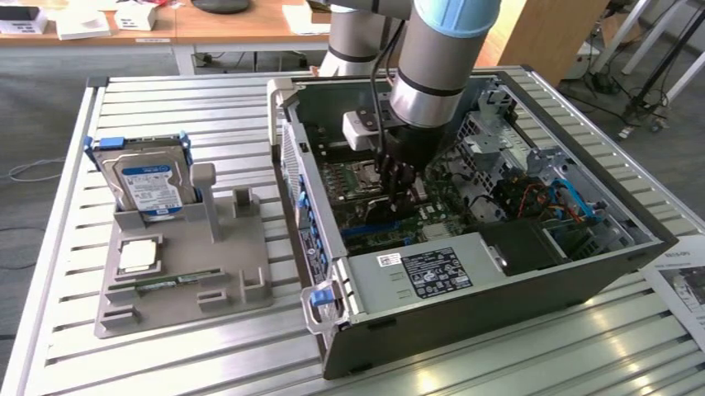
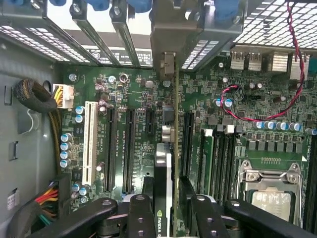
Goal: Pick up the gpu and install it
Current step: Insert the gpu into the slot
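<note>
While gpu [image 2: 163, 166] stands in motherboard [image 2: 208, 101] slot, gripper [image 2: 172, 201] straddles it; clamped or released, cannot tell.

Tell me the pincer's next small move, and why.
Probably lift the pincer straight up, without tilting. The graphics card stands upright on the motherboard, its metal bracket at the case wall, and the pincer looks open around it, so a straight rise should clear the card without knocking it.
</note>
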Available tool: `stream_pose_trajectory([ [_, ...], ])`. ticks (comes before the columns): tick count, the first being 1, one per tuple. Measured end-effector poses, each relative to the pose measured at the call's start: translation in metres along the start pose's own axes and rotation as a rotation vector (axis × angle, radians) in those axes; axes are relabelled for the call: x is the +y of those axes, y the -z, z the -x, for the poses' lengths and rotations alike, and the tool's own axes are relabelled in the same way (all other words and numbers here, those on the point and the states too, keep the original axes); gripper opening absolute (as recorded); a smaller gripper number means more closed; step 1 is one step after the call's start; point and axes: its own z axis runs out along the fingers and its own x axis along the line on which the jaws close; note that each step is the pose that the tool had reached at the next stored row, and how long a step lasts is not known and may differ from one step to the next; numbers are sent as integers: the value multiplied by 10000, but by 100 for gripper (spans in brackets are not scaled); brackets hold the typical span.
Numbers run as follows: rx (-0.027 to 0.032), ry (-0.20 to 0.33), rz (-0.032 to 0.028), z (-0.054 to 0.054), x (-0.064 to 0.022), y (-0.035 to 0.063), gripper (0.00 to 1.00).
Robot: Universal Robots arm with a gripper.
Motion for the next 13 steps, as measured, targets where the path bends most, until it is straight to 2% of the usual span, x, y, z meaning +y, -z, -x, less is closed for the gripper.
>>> stream_pose_trajectory([
  [8, -13, 1, -2, 1, 0, 121, 35],
  [13, -13, 0, -2, 2, 1, 230, 35],
])
